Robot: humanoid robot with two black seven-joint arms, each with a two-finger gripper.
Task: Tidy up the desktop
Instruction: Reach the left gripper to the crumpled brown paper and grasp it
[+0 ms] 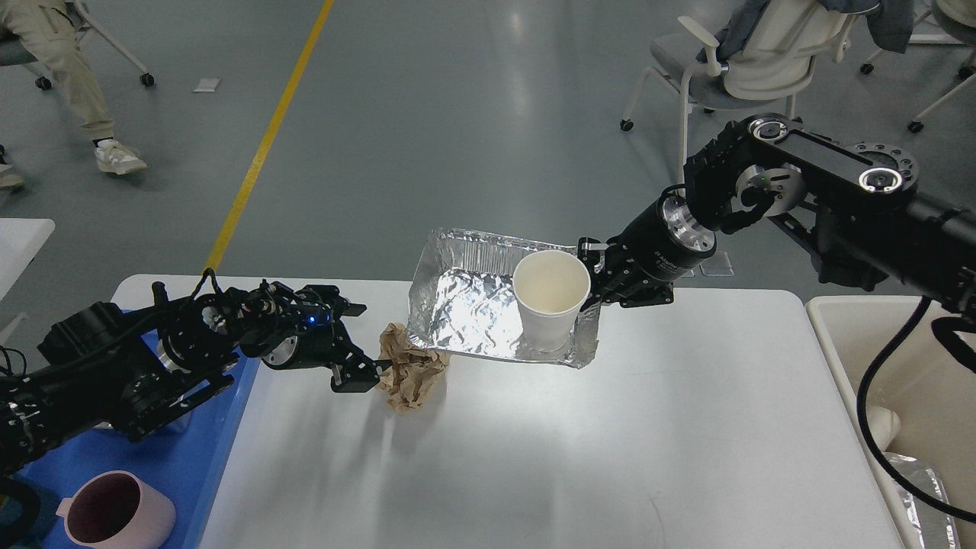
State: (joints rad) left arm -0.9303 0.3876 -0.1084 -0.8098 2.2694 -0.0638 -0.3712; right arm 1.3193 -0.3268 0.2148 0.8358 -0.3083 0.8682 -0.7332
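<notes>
Foil tray (465, 305) sits mid-frame, raised off the desktop (610, 427), with a paper cup (550, 297) standing in it. Right gripper (593, 284) is clamped on the tray's right rim; fingers are just right of the cup. Left gripper (371, 367) is open beside the crumpled brown paper (412, 367), centre-left. Judgement: keep the tray level so the cup stays upright, and lift the paper clear before swinging. Bin (862, 358) lies at the right edge, blue tray (152, 465) with a pink mug (114, 509) lower left. Desktop's lower half is open for travel; mind its right edge near the bin.
</notes>
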